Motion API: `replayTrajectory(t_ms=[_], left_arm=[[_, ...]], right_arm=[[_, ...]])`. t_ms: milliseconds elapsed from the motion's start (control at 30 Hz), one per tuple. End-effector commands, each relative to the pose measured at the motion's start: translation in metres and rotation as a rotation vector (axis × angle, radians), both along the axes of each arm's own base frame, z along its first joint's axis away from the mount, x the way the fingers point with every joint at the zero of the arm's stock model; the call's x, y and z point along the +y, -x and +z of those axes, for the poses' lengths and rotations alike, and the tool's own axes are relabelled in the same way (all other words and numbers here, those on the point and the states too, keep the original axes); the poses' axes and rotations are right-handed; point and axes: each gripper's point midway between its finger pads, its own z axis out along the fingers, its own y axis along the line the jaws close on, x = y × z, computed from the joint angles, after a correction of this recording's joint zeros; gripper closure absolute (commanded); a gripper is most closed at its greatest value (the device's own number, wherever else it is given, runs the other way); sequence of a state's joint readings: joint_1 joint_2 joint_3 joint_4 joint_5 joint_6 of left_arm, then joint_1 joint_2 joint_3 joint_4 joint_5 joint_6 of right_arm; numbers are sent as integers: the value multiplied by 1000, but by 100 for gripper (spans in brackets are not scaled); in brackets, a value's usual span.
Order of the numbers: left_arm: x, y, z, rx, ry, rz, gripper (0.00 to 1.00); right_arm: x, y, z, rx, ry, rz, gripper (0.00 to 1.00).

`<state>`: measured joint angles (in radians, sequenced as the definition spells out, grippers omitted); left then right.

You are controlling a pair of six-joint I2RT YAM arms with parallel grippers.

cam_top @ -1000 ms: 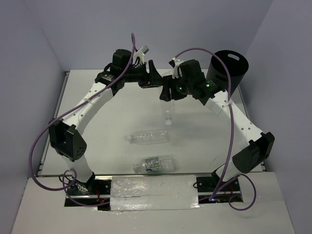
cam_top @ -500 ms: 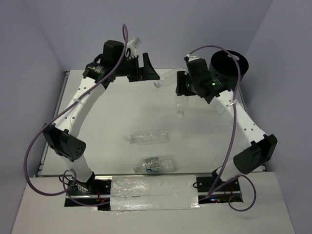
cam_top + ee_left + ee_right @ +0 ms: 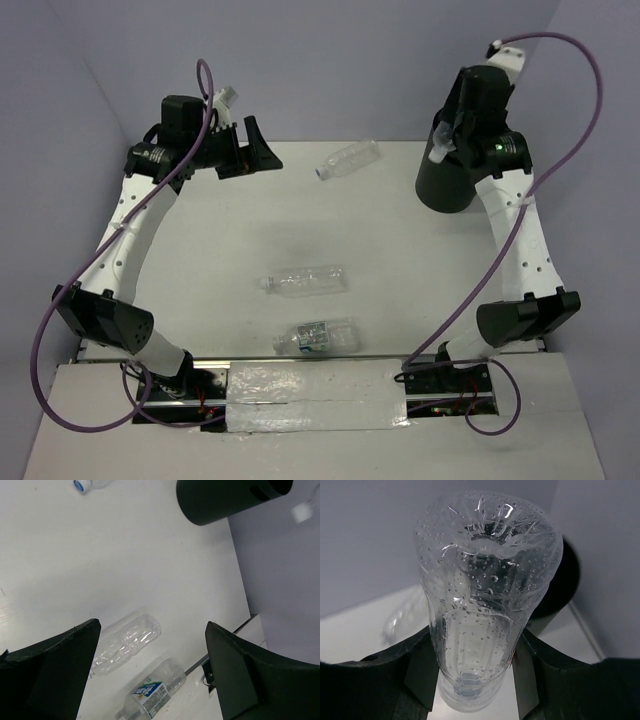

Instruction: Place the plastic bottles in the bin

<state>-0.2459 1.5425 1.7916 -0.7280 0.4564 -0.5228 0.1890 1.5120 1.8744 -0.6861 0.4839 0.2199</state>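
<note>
Right wrist shows a crinkly, droplet-beaded clear bottle [image 3: 485, 605].

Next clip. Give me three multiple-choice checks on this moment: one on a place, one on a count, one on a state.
1. Where is the held bottle in the right gripper?
A. flat at mid-table
B. raised at the top of the bin
C. by the left arm's base

2. How many bottles lie on the table?
A. one
B. three
C. five

3. How is the left gripper?
A. open, empty
B. shut on a bottle
C. shut on the bin's rim

Key:
1 B, the top view shows it clamped up at the bin's top, off the table.
2 B, the far bottle, middle bottle and labelled bottle.
3 A, its fingers stand wide apart with nothing gripped.
</note>
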Motion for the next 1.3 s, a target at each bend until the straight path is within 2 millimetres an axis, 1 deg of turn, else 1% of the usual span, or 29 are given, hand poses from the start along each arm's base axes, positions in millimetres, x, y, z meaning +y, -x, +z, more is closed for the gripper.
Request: replayTrajectory(t_ms=[0,67,200,233,300,333,400,433,467,533,567,600,667,733,767,833,867,900,933,967,1000,1033,1067,1100,1133,1167,1200,1233,1267], left_arm=[[9,2,-3,-18,-26,18,1],[9,0,-6,-14,-24,25,1],[8,-6,-14,4,-22,28,1],[8,-7,-16,8,-24,29,1],[7,-10,-20,17,-27,31,1],[7,-12,-22,20,-28,31,1],[8,-15,-28,30,-34,35,1],[7,-16,-29,34,-34,36,1],[7,-17,-32,40,-35,36,1],[7,-18,-36,49,-38,36,1],[6,-19,-38,55,-37,37,1],[6,-20,-40,61,-37,36,1],[5,-21,-41,66,-34,35,1],[5,-23,-43,71,-33,38,1],[5,-24,-44,70,-38,40,1],[7,-25,-48,69,-54,47,1],[9,-22,-56,79,-78,44,1],[11,-20,-62,88,-93,43,1],[14,-17,-74,108,-122,51,1],[17,-10,-81,121,-147,52,1],[19,-6,-87,135,-161,60,1],[23,3,-99,164,-179,71,1],[25,10,-104,178,-184,76,1],[28,15,-111,196,-191,86,1],[32,28,-121,226,-198,104,1],[39,31,-126,236,-217,135,1],[45,41,-138,275,-241,150,1],[49,48,-135,275,-236,179,1],[59,49,-140,277,-267,228,1]], right_arm=[[-53,-12,70,-237,66,-220,57],[-69,-22,88,-331,73,-281,56],[-93,-41,102,-412,119,-372,54],[-97,-55,89,-384,137,-387,54],[-105,-66,83,-394,147,-419,54],[-111,-75,70,-360,180,-433,54],[-114,-86,58,-351,200,-442,54],[-116,-95,43,-321,214,-451,54],[-118,-98,34,-298,227,-458,53],[-119,-108,18,-288,238,-463,44],[-118,-111,14,-280,244,-460,34],[-116,-112,14,-270,247,-454,16],[-114,-111,18,-264,254,-460,4],[-109,-105,30,-273,253,-431,1],[-105,-94,46,-287,245,-414,0],[-96,-84,59,-301,198,-370,0],[-90,-68,66,-277,179,-332,0],[-84,-61,68,-288,114,-307,0],[-78,-53,70,-284,87,-275,1],[-61,-34,67,-264,32,-206,1],[-48,-25,63,-250,16,-137,2],[-30,-21,32,-178,10,-53,3],[-6,2,45,-214,-14,62,4],[32,11,34,-188,7,183,4],[54,20,2,-110,36,267,3],[79,31,-9,-79,58,358,3],[118,49,-20,-44,73,485,1],[139,63,-49,51,88,584,0],[163,76,-64,99,89,693,0]])
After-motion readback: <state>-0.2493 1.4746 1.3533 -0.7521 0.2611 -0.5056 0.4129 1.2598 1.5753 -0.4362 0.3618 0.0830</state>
